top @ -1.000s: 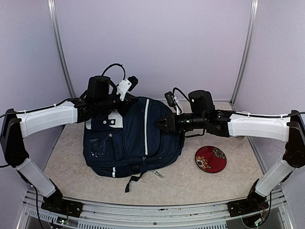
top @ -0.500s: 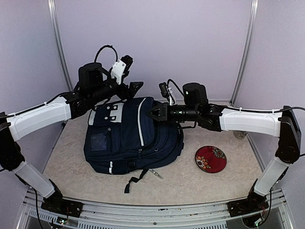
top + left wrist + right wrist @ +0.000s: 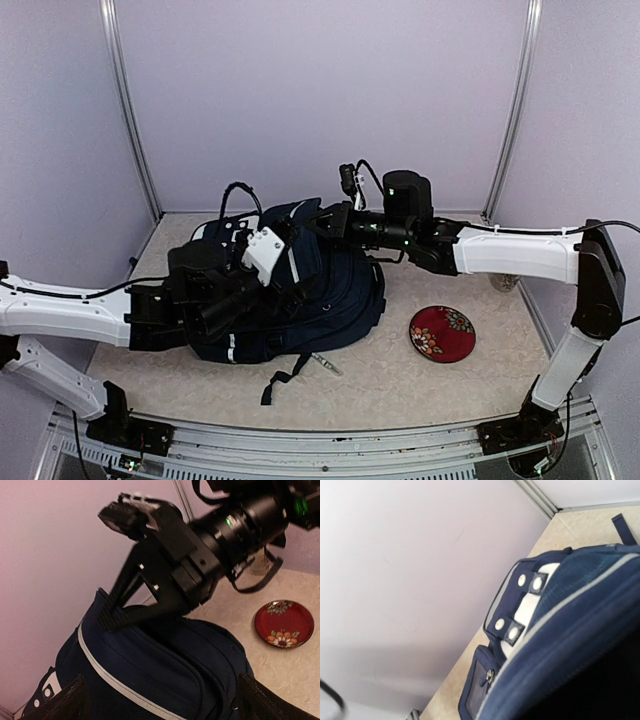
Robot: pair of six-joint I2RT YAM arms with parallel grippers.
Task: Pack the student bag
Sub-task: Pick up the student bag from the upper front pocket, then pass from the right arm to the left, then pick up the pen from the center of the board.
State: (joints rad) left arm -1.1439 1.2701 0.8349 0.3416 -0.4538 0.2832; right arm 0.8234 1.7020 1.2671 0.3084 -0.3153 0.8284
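Top external: right arm has the bag, left arm open over it

You've got the student bag (image 3: 335, 295) lying mid-table (image 3: 400, 385), zips and front pockets facing up, a black strap (image 3: 283, 378) trailing off its near edge. The right gripper (image 3: 107, 620) is clamped on a ridge of navy fabric at the bag's far top edge; left wrist view shows both its fingers pressed together on that fold. Your left gripper (image 3: 162, 702) is spread wide, fingers (image 3: 70, 700) at the bottom corners of its own view with bag fabric between them, not touching that I can see.

Contents: no view looks inside the bag, so can't tell what's in it. Red flowered dish (image 3: 442, 333) sits on the table to the bag's right, well apart.

Hard to read:
- left arm covers the bag's left half from above
- right wrist view shows only the white snap patch (image 3: 530, 605) and a pocket; its own fingers are out of shot
- small pale object (image 3: 505, 283) behind the right arm, can't identify
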